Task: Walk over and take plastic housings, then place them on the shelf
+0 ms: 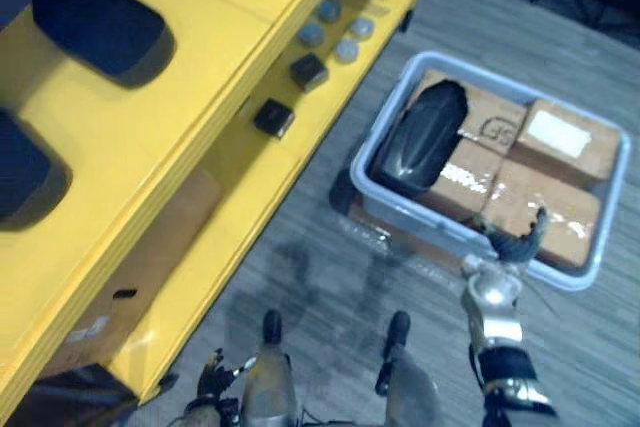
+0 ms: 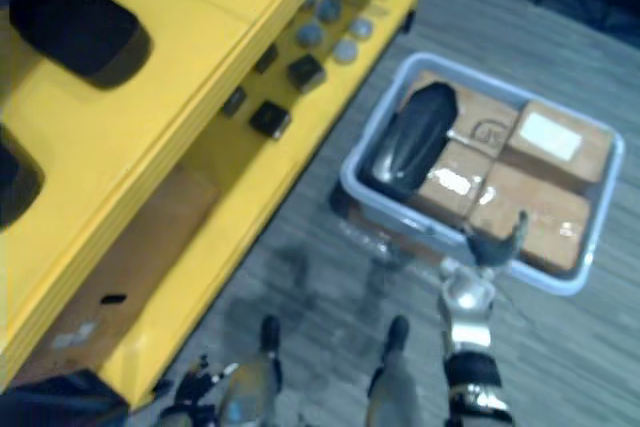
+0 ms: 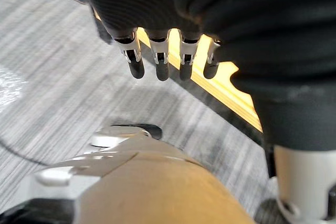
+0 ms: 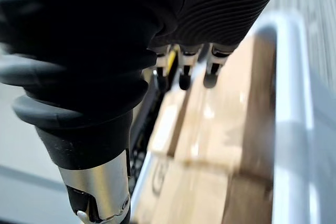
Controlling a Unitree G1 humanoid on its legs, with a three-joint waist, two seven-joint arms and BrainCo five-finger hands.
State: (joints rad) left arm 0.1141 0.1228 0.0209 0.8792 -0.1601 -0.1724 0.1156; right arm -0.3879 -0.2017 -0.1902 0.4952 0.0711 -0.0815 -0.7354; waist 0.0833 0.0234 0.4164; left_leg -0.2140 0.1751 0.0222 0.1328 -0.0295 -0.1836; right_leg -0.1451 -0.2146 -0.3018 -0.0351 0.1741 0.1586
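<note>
Housing [image 1: 420, 137], black plastic and rounded, lies in a pale grey bin [image 1: 378, 125] on top of taped cardboard boxes [image 1: 545, 212], ahead and to the left of the right hand [image 1: 497, 282] and apart from it. That hand is raised at the bin's near rim, and in its wrist view the dark-tipped fingers [image 4: 182, 80] hang straight above the boxes, holding nothing. The left hand [image 1: 215, 379] hangs low beside the yellow shelf [image 1: 200, 97], its fingers [image 3: 160, 69] relaxed and empty over the grey floor. Ahead of it, two more black housings [image 1: 100, 27] rest on the shelf's top level. On the level below sit small black blocks [image 1: 273, 117] and grey round discs [image 1: 345, 47], with a cardboard box [image 1: 140, 267] on that same level.
</note>
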